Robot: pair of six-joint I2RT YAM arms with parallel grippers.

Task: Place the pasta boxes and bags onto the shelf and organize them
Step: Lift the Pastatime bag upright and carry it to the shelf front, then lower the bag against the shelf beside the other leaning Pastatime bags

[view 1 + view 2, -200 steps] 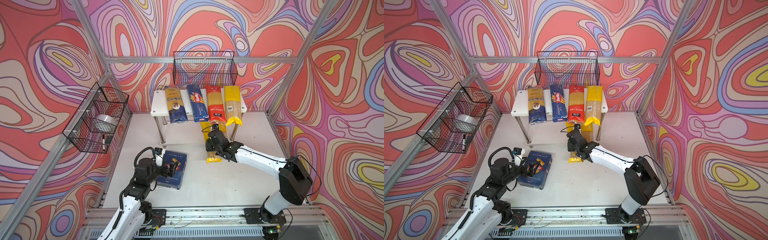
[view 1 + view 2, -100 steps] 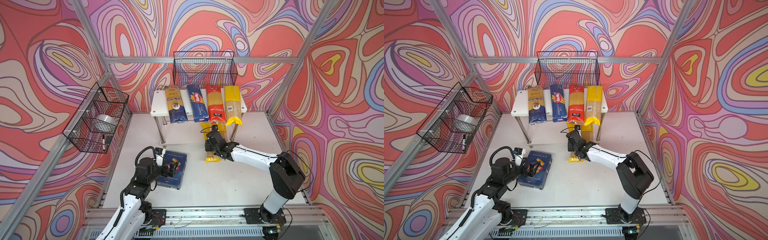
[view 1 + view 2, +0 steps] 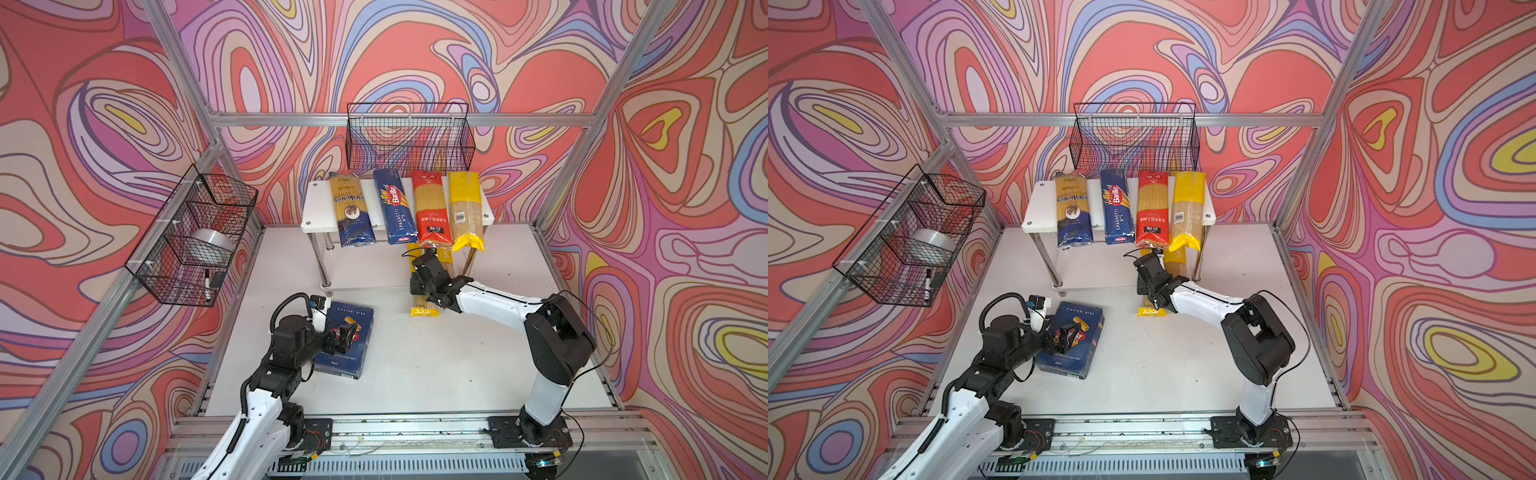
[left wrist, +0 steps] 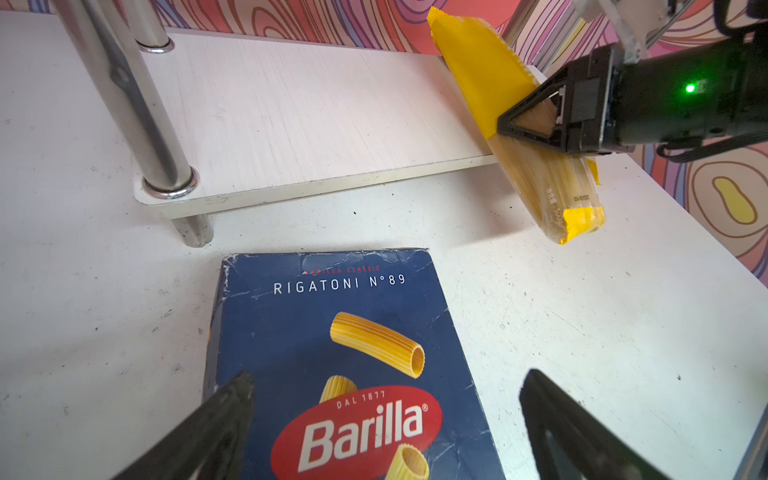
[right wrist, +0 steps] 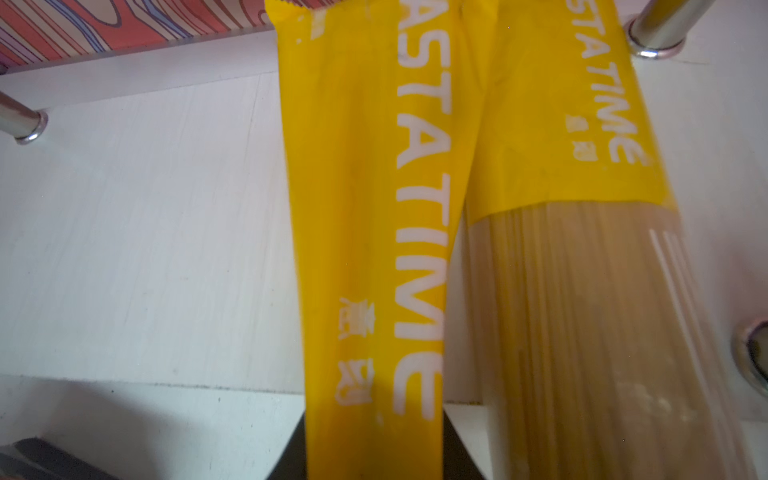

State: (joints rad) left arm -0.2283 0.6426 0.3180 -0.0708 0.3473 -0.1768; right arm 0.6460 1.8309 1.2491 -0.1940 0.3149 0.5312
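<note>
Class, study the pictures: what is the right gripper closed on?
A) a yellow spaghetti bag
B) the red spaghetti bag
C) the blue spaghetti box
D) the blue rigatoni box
A: the right gripper pinches the yellow spaghetti bag at the front edge of the shelf, over its lower board; the rigatoni box lies apart on the table.

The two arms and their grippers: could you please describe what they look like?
The left arm and right arm have white shells between bulky black joints. A black corrugated hose loops at the left wrist; a thin black cable runs along the right arm. The left gripper and right gripper are black with triangular fingers; a green light glows on the right one.
</note>
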